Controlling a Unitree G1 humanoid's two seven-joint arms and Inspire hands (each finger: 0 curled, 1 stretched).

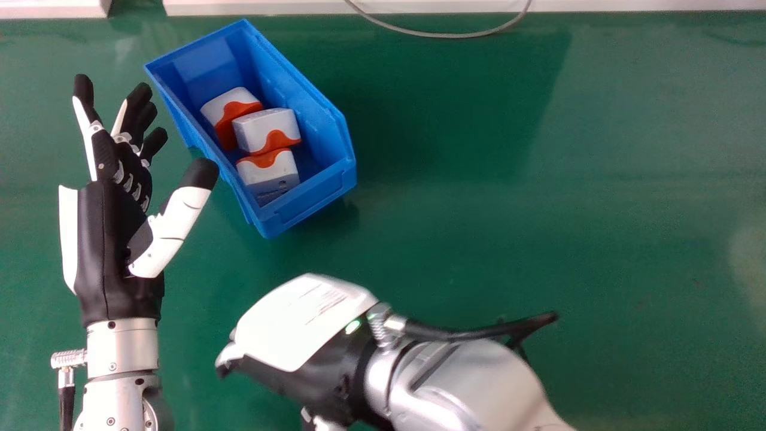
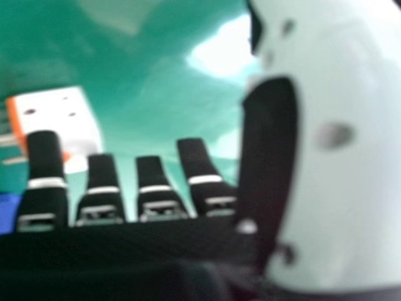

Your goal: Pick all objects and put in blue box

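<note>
With right hand [image 1: 299, 323] spread, have likely last block [image 2: 69, 119] ahead, three blocks [image 1: 266, 129] in box [image 1: 314, 206] by spread left hand [image 1: 108, 239].

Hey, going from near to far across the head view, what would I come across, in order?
Right hand, then the blue box with three white and orange blocks in it, then the white strip along the far edge.

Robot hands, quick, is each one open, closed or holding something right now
Left hand: open, empty, beside the blue box.
Right hand: open, empty, a white and orange block beyond its fingers.
</note>
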